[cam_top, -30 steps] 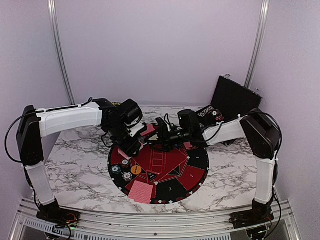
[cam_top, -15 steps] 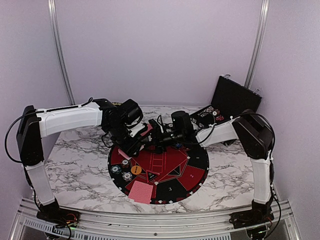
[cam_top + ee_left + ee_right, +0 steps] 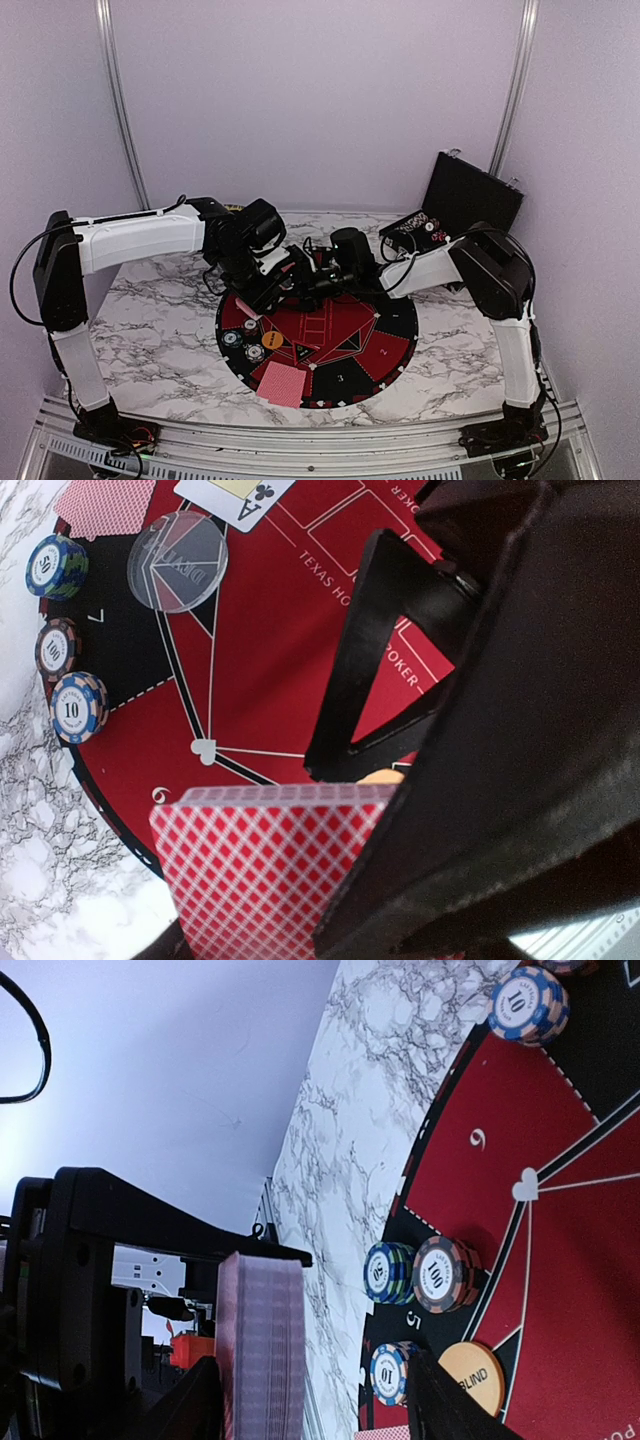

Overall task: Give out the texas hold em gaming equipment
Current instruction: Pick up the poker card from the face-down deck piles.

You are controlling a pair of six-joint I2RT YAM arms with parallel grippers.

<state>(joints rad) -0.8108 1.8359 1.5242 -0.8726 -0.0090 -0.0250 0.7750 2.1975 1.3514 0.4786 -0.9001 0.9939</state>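
Card deck (image 3: 260, 1350) pinched in L jaws; sits btwn R jaws too (those spread wide).

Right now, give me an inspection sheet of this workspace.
Surface: marble table with a round mat in the middle.
Job's things: deck in the left gripper; chip stacks, clear disc, orange disc and a face-up ace on the mat; card pile at its near edge.
Clutter: open black case at the far right.
Grippers: left gripper shut on the deck; right gripper open, fingers either side of the deck.
Cables: black cables loop off the mat.
Surroundings: pale walls; metal rail at the near edge.
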